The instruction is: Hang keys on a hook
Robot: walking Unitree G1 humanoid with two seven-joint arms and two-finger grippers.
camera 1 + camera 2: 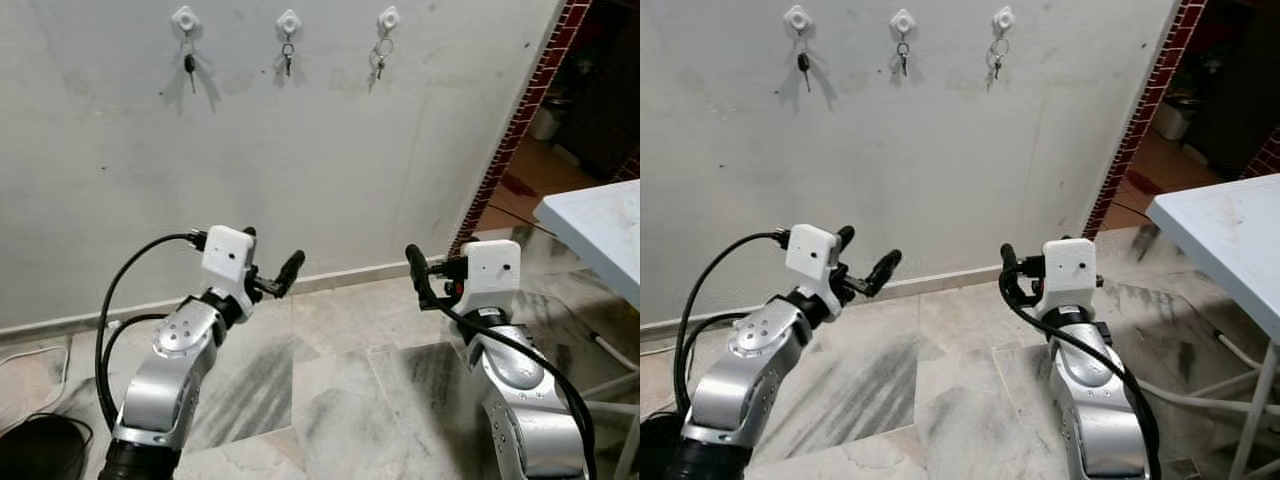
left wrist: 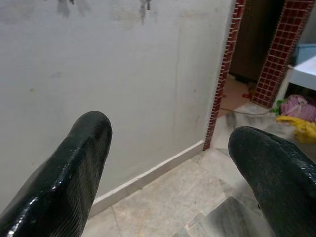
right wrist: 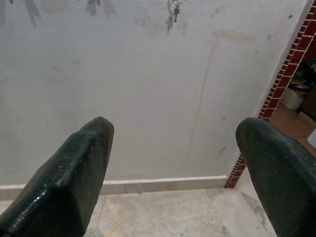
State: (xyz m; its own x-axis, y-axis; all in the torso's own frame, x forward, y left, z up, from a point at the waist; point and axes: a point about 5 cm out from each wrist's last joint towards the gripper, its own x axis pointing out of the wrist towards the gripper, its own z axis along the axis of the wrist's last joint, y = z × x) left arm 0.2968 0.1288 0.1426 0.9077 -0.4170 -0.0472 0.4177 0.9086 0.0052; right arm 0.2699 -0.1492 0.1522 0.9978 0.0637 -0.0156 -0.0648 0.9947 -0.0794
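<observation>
White plastic hooks sit in a row high on the wall point(image 1: 300, 150), up at 12 o'clock from me. The left hook point(image 1: 185, 19) has a dark key point(image 1: 190, 66) hanging from it. The middle hook point(image 1: 289, 22) holds a small bunch of keys point(image 1: 288, 58). The right hook point(image 1: 388, 18) holds a ring with keys point(image 1: 380, 60). They are too small for me to count, I think.

The wall is pale grey with faint marks. The floor point(image 1: 330, 380) is grey and white marble, with a light strip where it meets the wall. At 2 o'clock a red brick edge point(image 1: 510, 130) runs up beside a dark doorway. At 3 o'clock stands a white table point(image 1: 600, 225) with thin legs. Past the doorway, my left wrist view shows a pink and yellow heap of cloth point(image 2: 298, 116) on the floor.

My left gripper point(image 1: 268, 262) is up at 10 o'clock, low under the hooks and well apart from them. Its fingers point(image 2: 74, 168) are spread wide with nothing between them. My right gripper point(image 3: 173, 173) is at 2 o'clock, its fingers also wide apart and holding nothing. A black cable point(image 1: 120, 300) loops off my left arm.
</observation>
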